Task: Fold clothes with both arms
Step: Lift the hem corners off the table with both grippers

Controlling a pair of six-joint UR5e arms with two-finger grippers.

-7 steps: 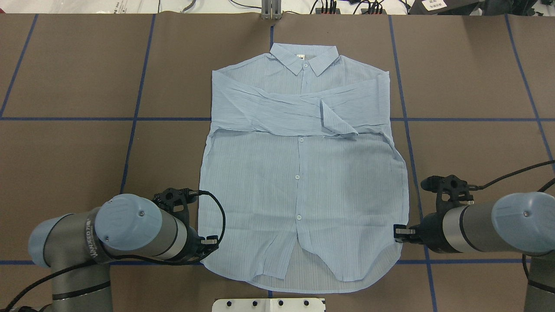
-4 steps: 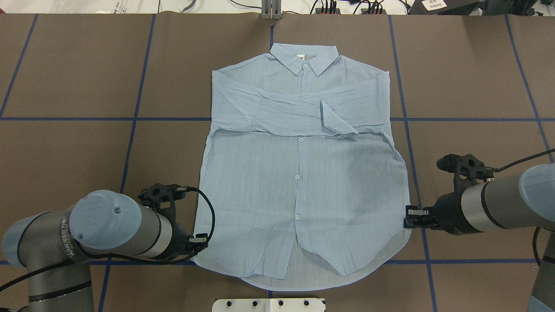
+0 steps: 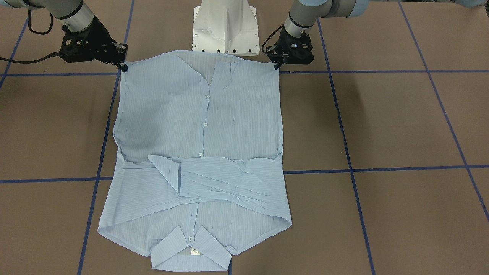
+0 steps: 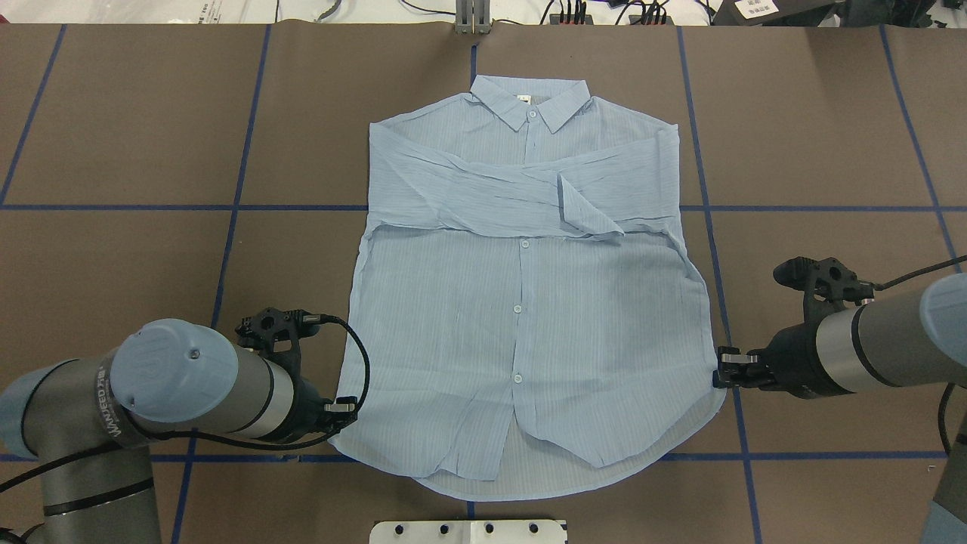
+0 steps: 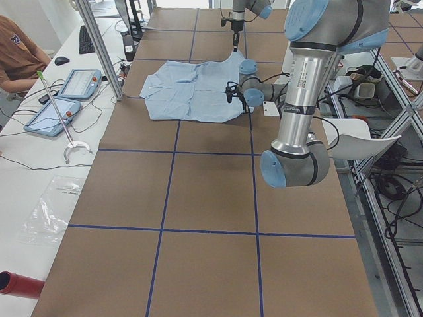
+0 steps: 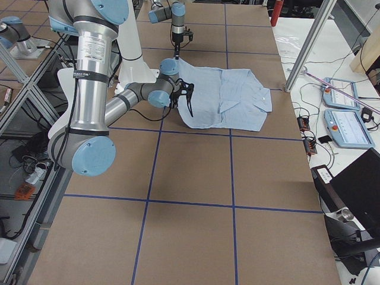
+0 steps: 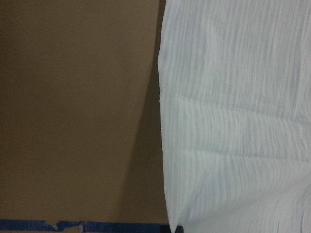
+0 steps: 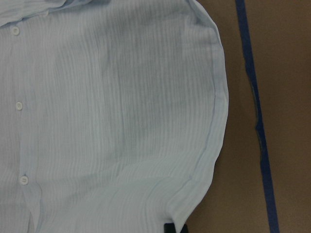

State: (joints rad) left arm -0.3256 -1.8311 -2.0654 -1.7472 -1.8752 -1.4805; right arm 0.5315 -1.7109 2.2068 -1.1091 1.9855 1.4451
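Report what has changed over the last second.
The left gripper and right gripper, each pinching a bottom corner of the shirt, moved apart. The left went outward to its own side, the right outward and slightly away from the robot. This stretched the hem wider. Nothing was newly grasped or released. The collar and folded sleeves stayed put.

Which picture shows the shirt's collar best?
The front-facing view: the collar lies nearest that camera, large, with its button and label plain. Overhead shows it smaller at the far edge. The side views show it tiny. The wrist cameras show only the shirt near its hem.
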